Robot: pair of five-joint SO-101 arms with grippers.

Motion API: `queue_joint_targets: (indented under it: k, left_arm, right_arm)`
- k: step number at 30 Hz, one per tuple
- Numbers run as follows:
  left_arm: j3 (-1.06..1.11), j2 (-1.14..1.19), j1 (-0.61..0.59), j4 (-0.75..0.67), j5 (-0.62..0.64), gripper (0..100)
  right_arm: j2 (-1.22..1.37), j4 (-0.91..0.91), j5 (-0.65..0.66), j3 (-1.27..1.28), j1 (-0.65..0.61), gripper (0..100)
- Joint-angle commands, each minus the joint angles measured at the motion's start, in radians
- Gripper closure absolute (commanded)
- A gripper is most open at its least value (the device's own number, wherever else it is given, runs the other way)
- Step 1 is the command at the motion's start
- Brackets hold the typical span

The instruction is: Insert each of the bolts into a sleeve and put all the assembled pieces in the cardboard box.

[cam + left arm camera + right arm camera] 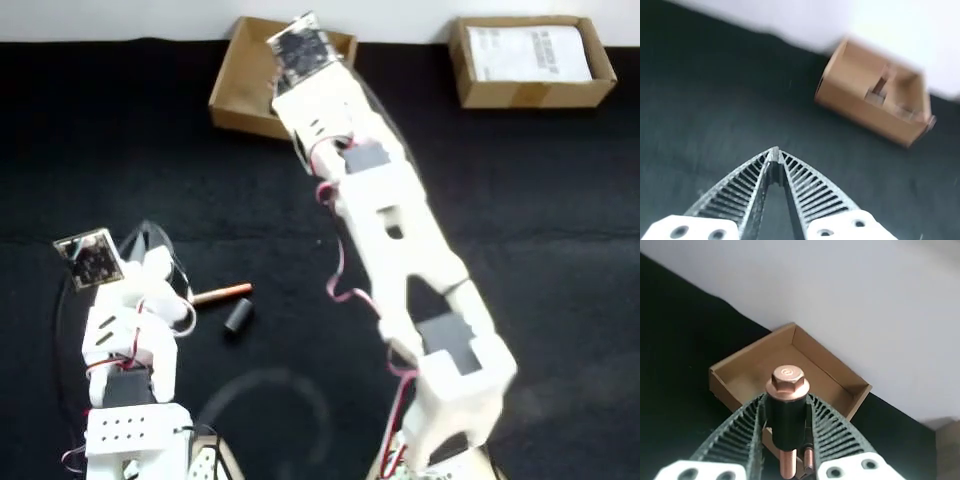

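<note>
Right wrist view: the right end effector (786,400) is closed partway on a black sleeve (785,422). A copper bolt (787,381) runs through the sleeve, with its hex head on top and its threaded end sticking out below. The assembled piece stands upright between the ribbed fingers (752,430), above the open cardboard box (832,367). A small copper piece shows just beside the threaded end; I cannot tell what it is.

In the high view the right arm stretches across the black worktop (520,200) to that box (235,90) at the far edge. A loose bolt (222,293) lies flat near the left arm, and a loose sleeve (237,316) lies just beside it, not touching. A second box (530,95) holding a paper sheet sits well apart at the far right.

In the left wrist view the left end effector (775,152) has its tips pressed together with nothing between them. It hangs over bare worktop, and the box (865,112) is well ahead of it.
</note>
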Motion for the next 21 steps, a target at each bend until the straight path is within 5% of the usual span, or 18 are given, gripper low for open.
queue_joint_targets:
  k: [1, 21]
  left_arm:
    - [0.024, -0.012, -0.013, 0.115, -0.005, 99]
    - [0.024, -0.015, -0.038, 0.158, -0.008, 99]
  right_arm:
    - [0.084, 0.002, 0.092, -0.171, 0.010, 99.1]
    - [0.765, 0.001, 0.643, -0.860, 0.068, 99.1]
